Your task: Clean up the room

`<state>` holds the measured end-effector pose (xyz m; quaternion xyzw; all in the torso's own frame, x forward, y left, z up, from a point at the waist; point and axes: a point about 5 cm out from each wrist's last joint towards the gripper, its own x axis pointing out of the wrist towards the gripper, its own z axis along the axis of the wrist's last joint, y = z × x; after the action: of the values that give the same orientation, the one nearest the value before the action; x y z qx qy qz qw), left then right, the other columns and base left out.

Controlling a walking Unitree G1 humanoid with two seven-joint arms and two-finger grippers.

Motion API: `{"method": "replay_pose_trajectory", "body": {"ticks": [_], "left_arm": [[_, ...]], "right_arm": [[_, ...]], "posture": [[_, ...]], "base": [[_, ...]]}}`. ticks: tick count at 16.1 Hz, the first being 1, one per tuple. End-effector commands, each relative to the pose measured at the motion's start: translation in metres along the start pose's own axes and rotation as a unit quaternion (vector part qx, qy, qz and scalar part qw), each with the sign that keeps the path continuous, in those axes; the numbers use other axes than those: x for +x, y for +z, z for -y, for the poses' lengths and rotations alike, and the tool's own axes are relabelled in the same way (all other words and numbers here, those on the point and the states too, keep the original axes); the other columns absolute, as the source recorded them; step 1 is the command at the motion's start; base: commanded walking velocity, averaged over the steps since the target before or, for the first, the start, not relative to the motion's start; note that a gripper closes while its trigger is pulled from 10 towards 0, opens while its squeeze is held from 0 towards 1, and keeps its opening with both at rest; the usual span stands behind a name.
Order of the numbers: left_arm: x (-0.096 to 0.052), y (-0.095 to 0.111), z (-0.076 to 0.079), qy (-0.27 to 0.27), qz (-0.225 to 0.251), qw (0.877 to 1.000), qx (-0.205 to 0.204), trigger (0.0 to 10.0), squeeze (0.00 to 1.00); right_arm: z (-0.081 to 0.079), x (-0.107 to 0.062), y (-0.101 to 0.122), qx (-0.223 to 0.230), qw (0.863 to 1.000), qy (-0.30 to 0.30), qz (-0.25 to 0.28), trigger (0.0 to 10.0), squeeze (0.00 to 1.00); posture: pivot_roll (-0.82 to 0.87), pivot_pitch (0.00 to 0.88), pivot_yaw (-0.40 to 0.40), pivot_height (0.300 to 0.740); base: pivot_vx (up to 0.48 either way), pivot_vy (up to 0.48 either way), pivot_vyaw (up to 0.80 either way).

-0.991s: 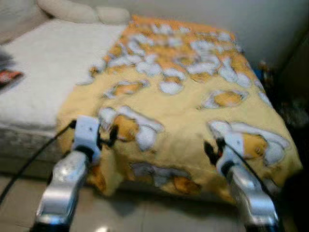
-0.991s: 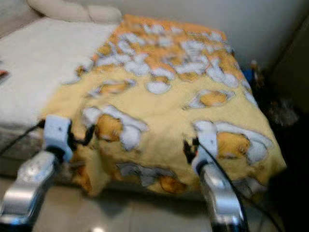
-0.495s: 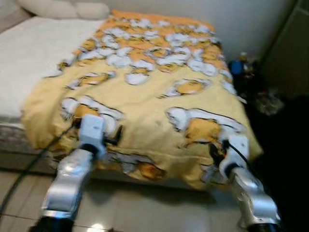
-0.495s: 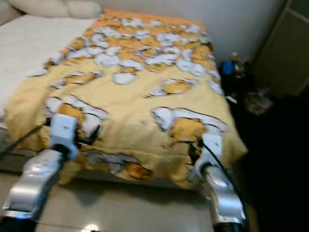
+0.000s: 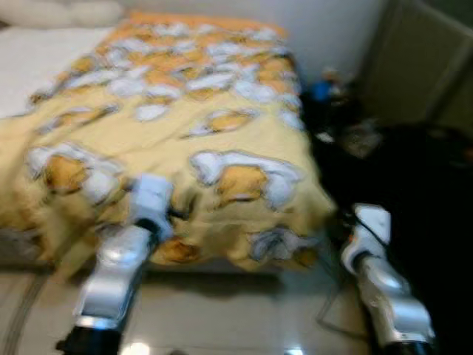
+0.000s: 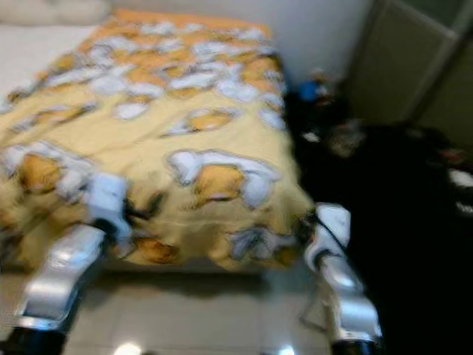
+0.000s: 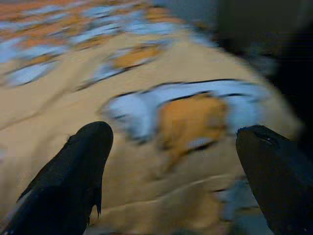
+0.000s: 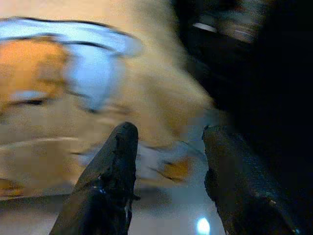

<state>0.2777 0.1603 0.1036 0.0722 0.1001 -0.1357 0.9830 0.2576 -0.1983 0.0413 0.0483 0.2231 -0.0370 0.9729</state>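
Note:
A yellow blanket [image 5: 222, 126] printed with orange-and-white cartoon figures covers the right half of a bed and hangs over its foot edge. My left gripper [image 5: 176, 213] is held at the blanket's front edge; in the left wrist view its gripper [image 7: 171, 132] stands open, wide, with nothing between the fingers [image 7: 83, 156]. My right gripper [image 5: 338, 225] hovers just off the blanket's right front corner, beside the dark area. The right wrist view shows that gripper [image 8: 171, 129] open too, pointing at the corner where the blanket drops to the floor. All views are blurred.
A bare white mattress [image 5: 37, 52] and pillows [image 5: 66, 11] lie at the left. Dark clutter [image 5: 414, 170] with a blue object [image 5: 321, 89] fills the floor right of the bed, before a pale door [image 5: 421, 66]. Glossy tiles [image 5: 236, 310] run along the foot.
The whole picture has slid left, so the camera has turned right. The right gripper, earlier over the blanket's front edge, now sits past its right corner.

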Motion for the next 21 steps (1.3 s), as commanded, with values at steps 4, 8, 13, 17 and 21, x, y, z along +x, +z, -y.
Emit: {"method": "replay_pose_trajectory", "body": {"ticks": [4,8,13,17,21], "left_arm": [[0.001,0.003,-0.006,0.005,-0.001,1.0,0.005,10.0,0.0],[0.005,0.006,-0.008,0.014,0.013,1.0,0.0,10.0,0.0],[0.004,0.006,0.0,-0.009,0.018,1.0,-0.013,10.0,0.0],[0.002,0.004,-0.002,-0.01,0.015,1.0,-0.015,10.0,0.0],[0.0,-0.001,0.002,-0.034,0.003,0.999,-0.009,10.0,0.0]], "right_arm": [[-0.004,0.0,0.003,0.004,1.0,0.002,0.0,10.0,0.0],[-0.007,-0.001,0.003,0.004,1.0,0.004,-0.003,10.0,0.0],[-0.01,-0.002,0.002,0.002,1.0,0.011,-0.009,10.0,0.0],[-0.013,-0.002,0.001,0.002,1.0,0.015,-0.013,10.0,0.0],[-0.015,-0.003,-0.004,0.015,0.999,0.021,-0.021,10.0,0.0]], "posture": [[0.01,0.0,-0.006,0.74],[0.01,0.0,-0.014,0.74],[0.01,0.0,-0.023,0.74],[0.01,0.0,-0.025,0.74],[0.01,0.0,-0.017,0.74]], "base": [[0.0,0.0,-0.78],[0.0,0.0,-0.78],[0.111,0.0,-0.78],[0.349,0.0,-0.78],[0.09,0.0,-0.16]]}}
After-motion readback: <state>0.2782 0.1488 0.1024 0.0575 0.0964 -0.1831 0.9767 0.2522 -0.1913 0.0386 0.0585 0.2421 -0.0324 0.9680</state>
